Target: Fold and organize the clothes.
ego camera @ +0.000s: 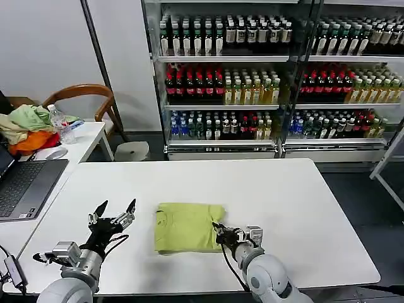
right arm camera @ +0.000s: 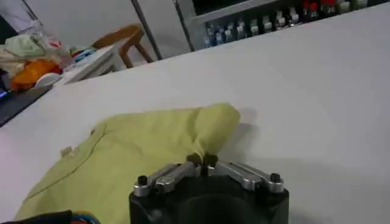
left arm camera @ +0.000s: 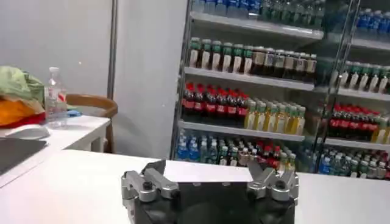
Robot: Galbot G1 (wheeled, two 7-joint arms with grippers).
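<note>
The clothes, one lime-green T-shirt (ego camera: pixel 187 227), lie folded into a rough square near the front middle of the white table (ego camera: pixel 284 202). In the right wrist view the T-shirt (right arm camera: pixel 134 158) spreads out from the fingers, its collar turned to the left side. My right gripper (ego camera: pixel 218 228) (right arm camera: pixel 202 161) is shut on the shirt's front right edge, pinching a ridge of cloth. My left gripper (ego camera: pixel 117 210) (left arm camera: pixel 209 167) hovers open above the table to the left of the shirt, holding nothing.
A side table (ego camera: pixel 88 136) at the left carries a laptop (ego camera: pixel 25 186), a heap of pale-green, beige and orange garments (ego camera: pixel 28 129) and a water bottle (ego camera: pixel 59 123). A wooden chair (ego camera: pixel 82 95) stands behind it. Drink shelves (ego camera: pixel 271 76) line the back.
</note>
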